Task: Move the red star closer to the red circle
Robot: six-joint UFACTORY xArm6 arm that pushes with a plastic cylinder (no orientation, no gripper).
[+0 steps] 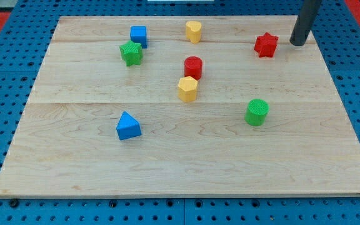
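The red star (266, 45) lies near the board's top right. The red circle (193, 67) stands near the middle of the board, left of and a little below the star. My tip (297, 44) rests on the board just right of the red star, with a small gap between them. The dark rod rises from it out of the view's top.
A yellow hexagon (187, 89) touches the red circle from below. A yellow block (194, 31) is at top centre. A blue cube (139, 35) and a green star (130, 53) are at top left. A blue triangle (127, 126) is lower left, a green cylinder (256, 112) lower right. The wooden board (74, 169) ends in edges all round.
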